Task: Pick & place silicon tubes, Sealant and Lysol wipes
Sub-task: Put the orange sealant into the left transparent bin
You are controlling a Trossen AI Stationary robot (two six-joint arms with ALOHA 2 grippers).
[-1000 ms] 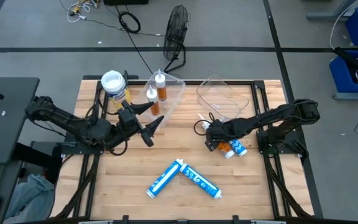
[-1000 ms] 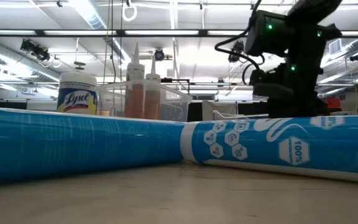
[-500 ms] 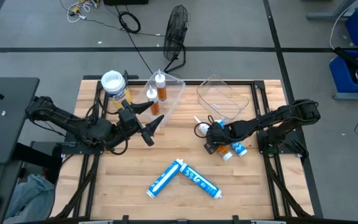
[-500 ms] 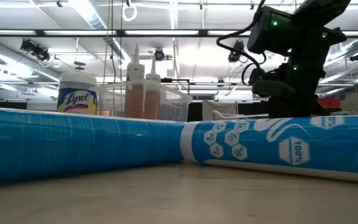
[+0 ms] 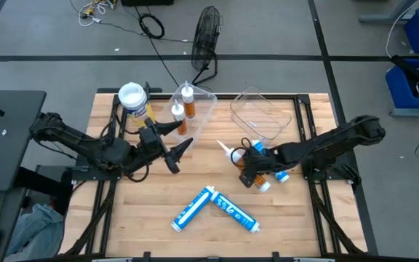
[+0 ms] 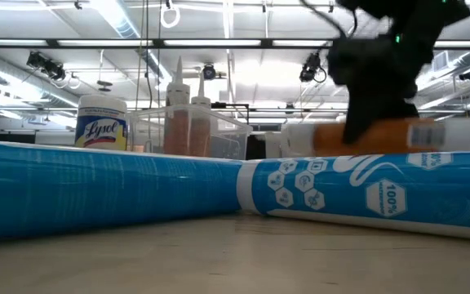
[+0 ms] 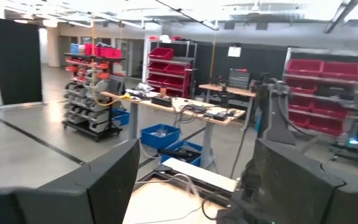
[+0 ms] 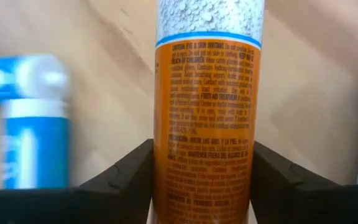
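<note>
You are looking at the right gripper [image 5: 247,172] grasping an orange tube [image 5: 240,161] near the table's [image 5: 297,225] middle: in the right wrist view the tube [image 8: 207,118] is sitting squarely between the two dark fingers [image 8: 124,177], both pressing against its sides, with its white nozzle end pointing away from them. In the low view the tube [image 6: 365,135] is hanging level above the boards. A blue-white tube [image 5: 277,174] is lying just beside the fingers. The left gripper [image 5: 172,143] is waiting with its fingers spread and nothing between them. At the table's back left are standing the Lysol wipes [image 5: 134,101] and a clear bin [image 5: 198,110] holding two upright orange tubes [image 5: 188,100]. Two more blue-white tubes [image 5: 217,207] are lying with their ends meeting, well apart from both grippers.
</note>
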